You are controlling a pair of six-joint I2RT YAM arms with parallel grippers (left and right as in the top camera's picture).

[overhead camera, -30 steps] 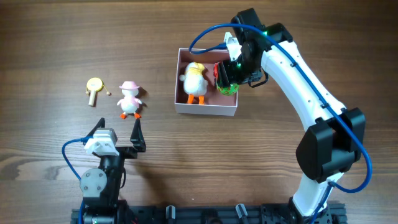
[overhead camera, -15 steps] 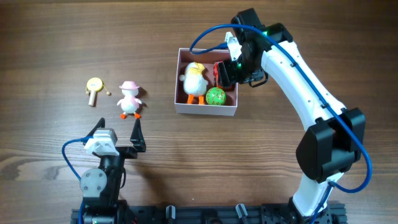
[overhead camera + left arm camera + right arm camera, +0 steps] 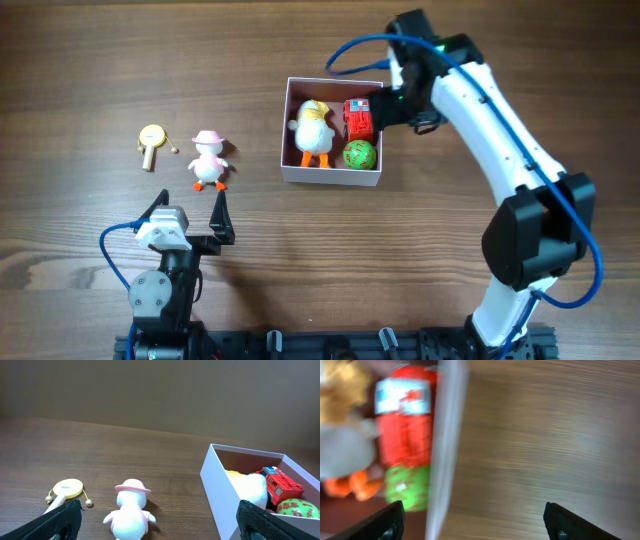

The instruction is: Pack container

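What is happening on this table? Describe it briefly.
Toys are being packed into the white container. A plush duck, a red truck and a green ball lie inside. The right gripper hangs open and empty over the container's right wall. The left gripper sits open near the hatted duck and yellow rattle, both on the table.

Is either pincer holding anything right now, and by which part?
Nothing is held. The left pincer hangs open above the table; the right pincer stands open and empty over the container's right wall.
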